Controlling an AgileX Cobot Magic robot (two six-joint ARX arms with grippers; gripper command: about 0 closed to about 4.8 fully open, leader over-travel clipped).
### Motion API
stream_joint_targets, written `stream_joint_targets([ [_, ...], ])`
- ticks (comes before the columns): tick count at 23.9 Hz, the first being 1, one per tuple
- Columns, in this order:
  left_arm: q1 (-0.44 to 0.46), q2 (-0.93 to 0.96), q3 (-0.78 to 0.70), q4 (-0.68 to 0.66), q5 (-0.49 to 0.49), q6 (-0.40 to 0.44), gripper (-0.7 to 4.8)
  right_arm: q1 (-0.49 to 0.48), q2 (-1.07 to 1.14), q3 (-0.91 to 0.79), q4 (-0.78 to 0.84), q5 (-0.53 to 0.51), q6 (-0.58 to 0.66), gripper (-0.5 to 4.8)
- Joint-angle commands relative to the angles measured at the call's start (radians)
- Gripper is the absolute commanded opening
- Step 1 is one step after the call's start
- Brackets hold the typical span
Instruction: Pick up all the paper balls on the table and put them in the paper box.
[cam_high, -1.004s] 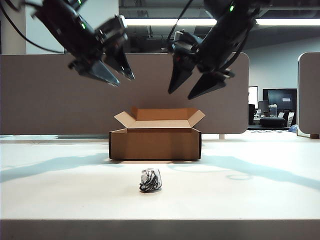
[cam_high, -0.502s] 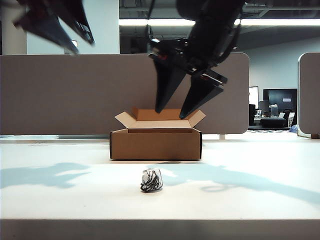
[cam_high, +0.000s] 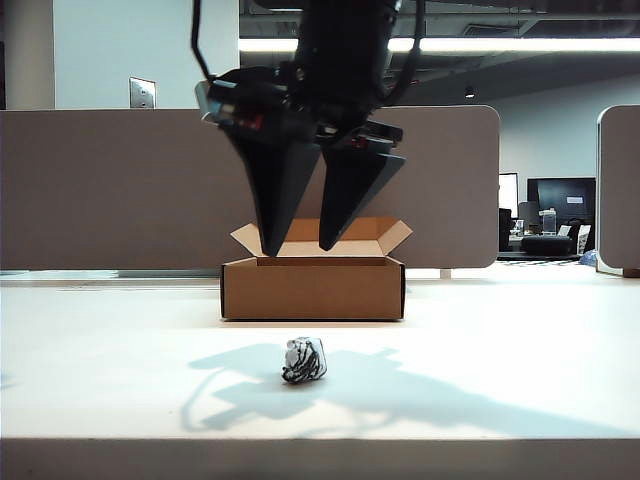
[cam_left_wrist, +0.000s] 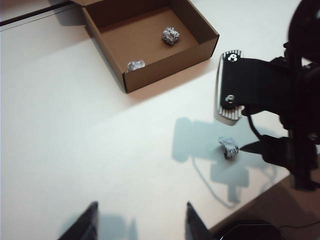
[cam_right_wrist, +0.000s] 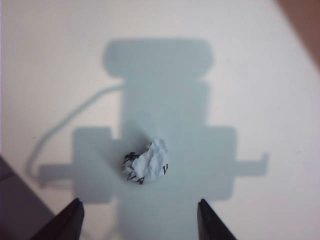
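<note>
Exterior view: right gripper (cam_high: 310, 245) hangs above the last ball (cam_high: 303, 361), jaws apart; next, descend and close. Left gripper (cam_left_wrist: 140, 220), jaws apart, is high, away from the box (cam_left_wrist: 165, 62).

White table (cam_high: 520, 350), wide and flat. Brown paper box (cam_high: 312, 288) standing on it, toward the far side, centre. One crumpled paper ball (cam_high: 303, 361) lying nearer, just before the box.
</note>
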Motion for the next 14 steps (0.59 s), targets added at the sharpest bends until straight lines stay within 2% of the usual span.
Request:
stream_joint_targets([
  [1,0.000,-0.093,-0.001,-0.068,-0.018,-0.003,2.10,0.029,0.051,0.003,0.001,0.063,0.041,3.15],
  [10,0.000,-0.225,0.000,-0.129,-0.052,-0.019,2.10,0.028,0.188,0.003,0.012,0.058,0.085,3.13],
  [12,0.000,-0.228,0.000,-0.142,-0.057,-0.018,2.10,0.029,0.197,0.003,0.016,0.058,0.088,2.86],
  [14,0.000,-0.228,0.000,-0.155,-0.056,-0.018,2.10,0.029,0.200,0.003,0.023,0.058,0.089,2.09],
])
